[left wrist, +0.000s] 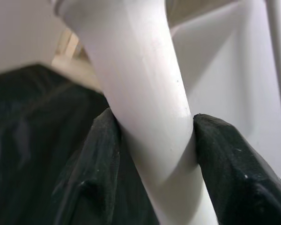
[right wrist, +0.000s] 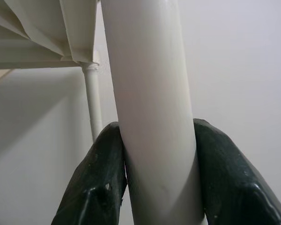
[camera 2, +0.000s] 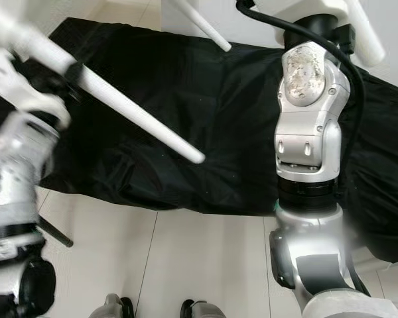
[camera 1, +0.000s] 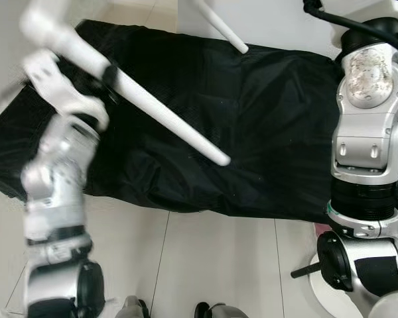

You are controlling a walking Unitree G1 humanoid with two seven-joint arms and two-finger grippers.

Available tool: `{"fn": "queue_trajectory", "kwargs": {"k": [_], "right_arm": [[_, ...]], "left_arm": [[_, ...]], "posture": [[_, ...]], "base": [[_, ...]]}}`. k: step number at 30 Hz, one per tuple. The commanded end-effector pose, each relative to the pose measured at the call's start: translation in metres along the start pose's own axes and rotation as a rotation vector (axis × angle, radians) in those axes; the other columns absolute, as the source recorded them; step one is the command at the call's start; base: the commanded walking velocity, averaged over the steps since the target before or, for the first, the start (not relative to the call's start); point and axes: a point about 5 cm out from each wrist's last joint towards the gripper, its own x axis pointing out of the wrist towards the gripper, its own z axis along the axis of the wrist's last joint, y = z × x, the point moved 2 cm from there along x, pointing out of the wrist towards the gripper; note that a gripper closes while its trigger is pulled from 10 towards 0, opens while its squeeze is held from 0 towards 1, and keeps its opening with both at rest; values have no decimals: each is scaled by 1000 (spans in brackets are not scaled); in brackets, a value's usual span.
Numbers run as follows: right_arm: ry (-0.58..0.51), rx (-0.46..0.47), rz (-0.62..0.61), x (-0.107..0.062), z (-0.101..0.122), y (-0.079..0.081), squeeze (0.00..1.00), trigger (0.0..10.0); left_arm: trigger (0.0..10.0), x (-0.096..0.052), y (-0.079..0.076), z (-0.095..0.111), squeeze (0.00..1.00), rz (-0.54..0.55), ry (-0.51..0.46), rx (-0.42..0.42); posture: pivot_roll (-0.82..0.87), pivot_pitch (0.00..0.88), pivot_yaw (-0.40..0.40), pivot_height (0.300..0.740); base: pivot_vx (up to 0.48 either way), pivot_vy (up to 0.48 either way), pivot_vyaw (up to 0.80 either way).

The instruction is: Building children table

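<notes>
Below, black cloth (camera 1: 265,132), pale floor tiles (camera 1: 219,265)

Before us a cloth (camera 1: 252,132) lies spread over a worktable (camera 1: 212,265), reaching from the left edge of our view to the right. Above the cloth's left half, our left gripper (left wrist: 150,140) holds a table leg (camera 1: 166,119) slanting down toward the cloth's middle. Beyond the cloth's far edge, another leg (camera 1: 222,30) points down from the tabletop (right wrist: 42,33). On the right, our right gripper (right wrist: 154,150) clasps a further leg (right wrist: 150,93) beside that tabletop.
</notes>
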Motion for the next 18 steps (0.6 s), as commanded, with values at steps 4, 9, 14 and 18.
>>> {"fn": "queue_trajectory", "kwargs": {"k": [4,9,14,18], "right_arm": [[189,28,-148,-29,-49,-19,0,0],[355,105,-93,-64,-89,3,0,0],[529,223,-58,-111,-129,28,0,0],[630,376,-53,-137,-148,46,0,0]], "left_arm": [[0,7,-19,77,0,-40,-251,102],[0,9,-40,80,0,-129,-257,105],[0,10,-57,71,0,-193,-223,109],[0,10,-65,58,0,-229,-173,107]], "posture": [[-15,195,-53,740],[-12,198,-53,740],[-16,203,-41,740],[-13,201,-36,740]], "base": [[0,0,0],[0,0,0],[0,0,0],[0,0,0]]}}
